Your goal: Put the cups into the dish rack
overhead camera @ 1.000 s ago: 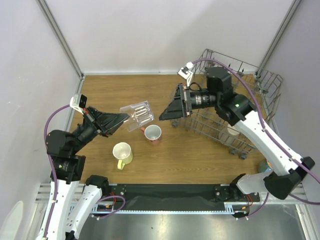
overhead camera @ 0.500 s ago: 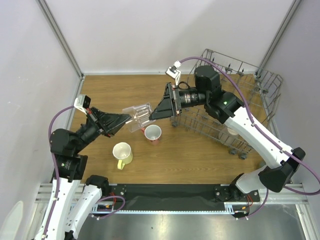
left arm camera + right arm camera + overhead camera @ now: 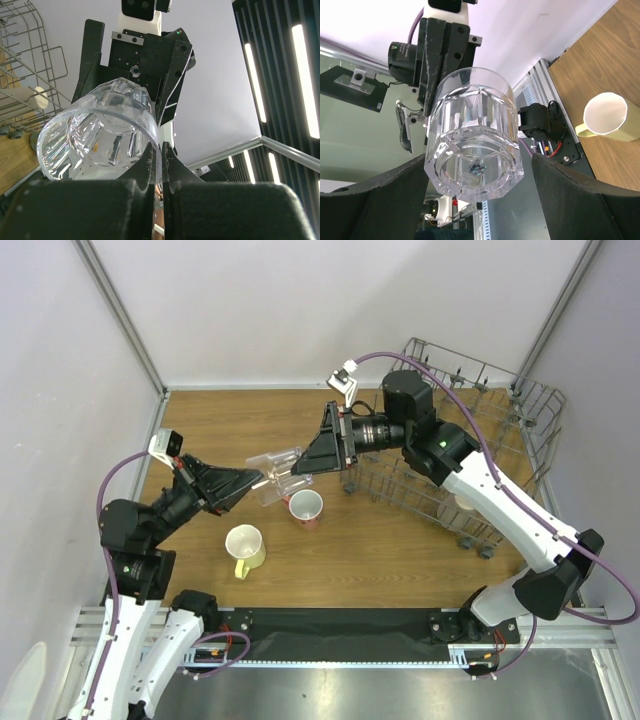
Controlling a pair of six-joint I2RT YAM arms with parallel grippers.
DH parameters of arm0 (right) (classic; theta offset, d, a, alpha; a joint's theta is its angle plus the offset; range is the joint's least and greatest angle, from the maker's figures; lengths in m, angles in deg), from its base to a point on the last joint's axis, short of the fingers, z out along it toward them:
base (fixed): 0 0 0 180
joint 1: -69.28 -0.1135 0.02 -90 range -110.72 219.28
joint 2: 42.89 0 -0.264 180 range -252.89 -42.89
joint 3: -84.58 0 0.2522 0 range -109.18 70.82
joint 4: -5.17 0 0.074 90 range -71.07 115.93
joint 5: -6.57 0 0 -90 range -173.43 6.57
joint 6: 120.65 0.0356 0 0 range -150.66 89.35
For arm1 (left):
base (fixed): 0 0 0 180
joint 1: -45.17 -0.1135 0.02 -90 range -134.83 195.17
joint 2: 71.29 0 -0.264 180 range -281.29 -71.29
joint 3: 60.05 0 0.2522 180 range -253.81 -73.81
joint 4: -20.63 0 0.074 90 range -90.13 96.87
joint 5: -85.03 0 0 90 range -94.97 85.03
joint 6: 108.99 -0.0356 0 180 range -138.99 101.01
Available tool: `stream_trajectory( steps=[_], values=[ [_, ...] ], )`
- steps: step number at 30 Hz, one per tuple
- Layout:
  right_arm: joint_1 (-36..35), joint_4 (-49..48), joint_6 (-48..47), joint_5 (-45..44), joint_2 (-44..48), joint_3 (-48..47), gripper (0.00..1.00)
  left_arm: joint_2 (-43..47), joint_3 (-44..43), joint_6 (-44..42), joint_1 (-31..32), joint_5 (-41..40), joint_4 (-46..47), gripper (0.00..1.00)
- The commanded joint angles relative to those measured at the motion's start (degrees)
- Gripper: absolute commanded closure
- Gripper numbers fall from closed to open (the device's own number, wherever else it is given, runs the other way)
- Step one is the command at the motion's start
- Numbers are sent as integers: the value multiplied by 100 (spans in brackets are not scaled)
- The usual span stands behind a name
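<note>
While the left gripper [image 3: 260,478] pinches the rim of the small clear glass [image 3: 278,473] with its jaws closed tight on the wall, the tumbler hangs tipped on its side in mid-air above the wooden table [image 3: 400,540], just beyond the salmon-pink mug [image 3: 306,507]. The right gripper [image 3: 298,469] meets it from the opposite side, its jaws spread wide around the glass's thick base; the right wrist view shows a sliver of daylight between the glass [image 3: 475,145] and one finger, so no grip shows there. Seen from the left wrist, the glass [image 3: 97,132] is see-through, with the right arm's black housing showing behind its faceted walls.

On the table, the salmon-pink mug stands upright with its white inside facing the overhead camera, and the pale yellow mug [image 3: 245,545] stands nearer the arm bases, mouth up, handle toward the near edge. The dish rack [image 3: 480,370] sits at the far right, and a beige cup [image 3: 466,502] lies among its wires, partly covered by the right forearm. That arm crosses the rack's near side, hiding much of the basket's floor.
</note>
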Motion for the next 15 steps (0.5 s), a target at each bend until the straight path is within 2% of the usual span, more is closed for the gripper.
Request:
stream_trajectory(
  steps=[1, 15],
  values=[
    [-52, -250, -10, -106, -17, -243, 12, 79, 1, 132, 60, 44, 301, 100],
    [-175, -566, 192, -18, -122, -208, 15, 53, 177, 255, 78, 71, 459, 100]
  ],
)
